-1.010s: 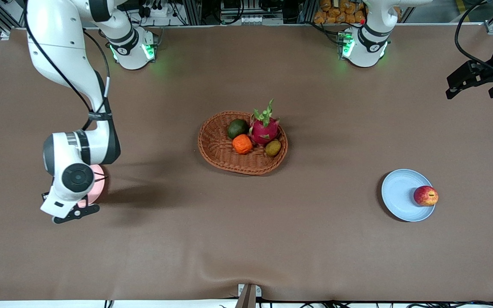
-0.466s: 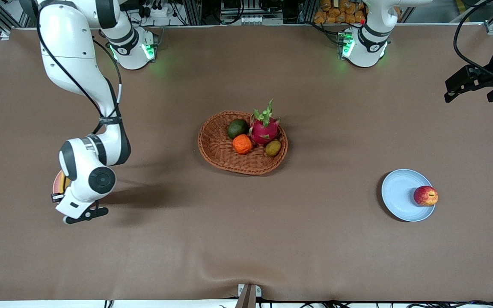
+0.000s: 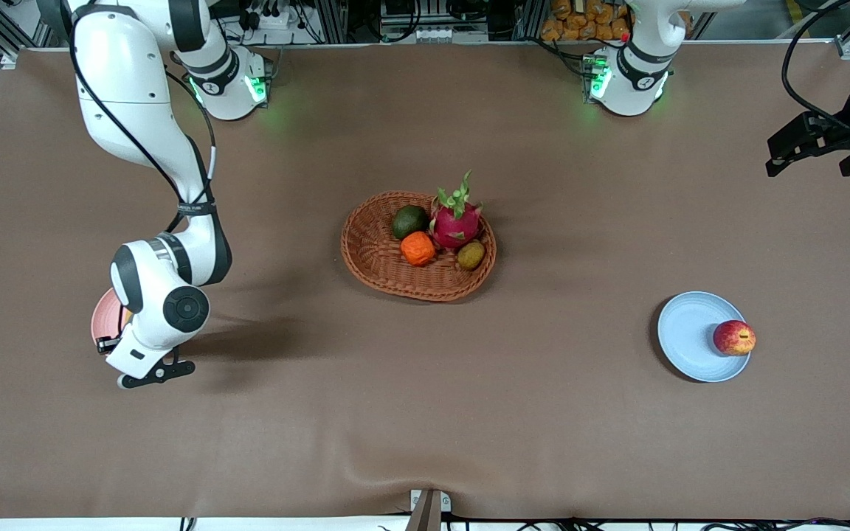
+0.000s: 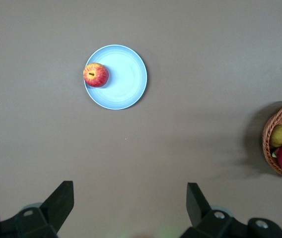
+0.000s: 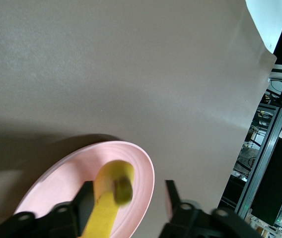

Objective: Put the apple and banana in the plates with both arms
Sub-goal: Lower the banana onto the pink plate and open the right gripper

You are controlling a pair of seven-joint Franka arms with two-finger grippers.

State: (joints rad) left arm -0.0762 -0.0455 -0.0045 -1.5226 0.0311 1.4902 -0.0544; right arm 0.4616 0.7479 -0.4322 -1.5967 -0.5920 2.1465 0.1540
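The banana (image 5: pixel 106 198) is just being let go over the pale pink plate (image 5: pixel 61 173), its dark tip toward the rim. My right gripper (image 5: pixel 127 196) is opening just above the plate, with one finger beside the banana and the other past the plate's rim. In the front view the right gripper (image 3: pixel 111 341) hides most of the pink plate (image 3: pixel 102 318) and most of the banana. The apple (image 3: pixel 734 338) sits on the pale blue plate (image 3: pixel 687 335) near its rim. My left gripper (image 3: pixel 801 144) is open and empty, raised over the table's edge at the left arm's end. The left wrist view shows the apple (image 4: pixel 96 75) on the blue plate (image 4: pixel 126 79), far below that gripper (image 4: pixel 129 198).
A brown wicker basket (image 3: pixel 377 254) stands mid-table and holds a magenta dragon fruit (image 3: pixel 455 221), an orange bumpy fruit (image 3: pixel 417 248) and two greenish fruits. The basket's edge also shows in the left wrist view (image 4: pixel 272 126). Brown cloth covers the table.
My right arm's hand has shifted toward the basket end over the pink plate, so the plate now shows at its outer side. The left gripper shifted slightly, then held still.
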